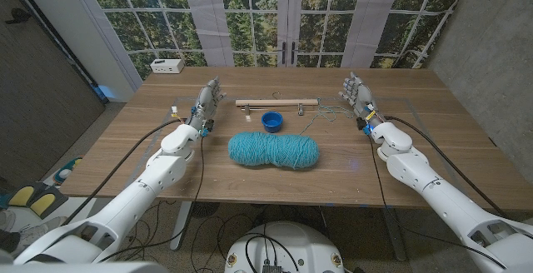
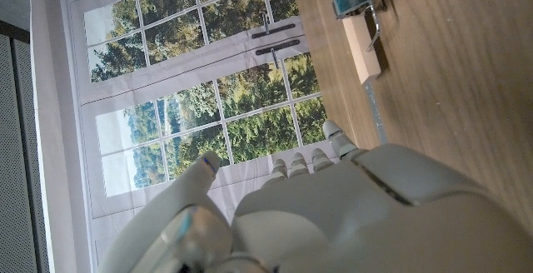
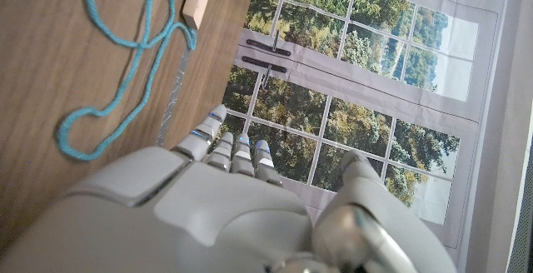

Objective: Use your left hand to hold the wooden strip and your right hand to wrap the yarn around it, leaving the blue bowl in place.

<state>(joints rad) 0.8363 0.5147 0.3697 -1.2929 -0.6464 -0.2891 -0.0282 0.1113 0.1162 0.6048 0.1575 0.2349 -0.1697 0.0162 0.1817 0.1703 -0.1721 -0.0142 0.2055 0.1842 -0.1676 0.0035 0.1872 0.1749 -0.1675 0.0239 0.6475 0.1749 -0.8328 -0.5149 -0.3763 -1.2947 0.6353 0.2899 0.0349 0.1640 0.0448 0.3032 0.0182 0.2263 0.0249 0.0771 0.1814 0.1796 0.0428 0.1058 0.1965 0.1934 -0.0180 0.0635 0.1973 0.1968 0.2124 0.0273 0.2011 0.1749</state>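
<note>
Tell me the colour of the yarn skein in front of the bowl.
Teal blue, the yarn skein shows best in the head view, lying just nearer the robot than the blue bowl.

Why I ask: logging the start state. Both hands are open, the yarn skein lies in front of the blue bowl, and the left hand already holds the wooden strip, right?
Not quite: in the head view the left hand is apart from the wooden strip, holding nothing. The rest stands.

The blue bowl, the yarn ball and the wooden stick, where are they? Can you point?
blue bowl (image 1: 271, 121), head view, on its rim.
yarn ball (image 1: 273, 151), head view, middle of the skein.
wooden stick (image 1: 276, 102), head view, middle of the strip.
</note>
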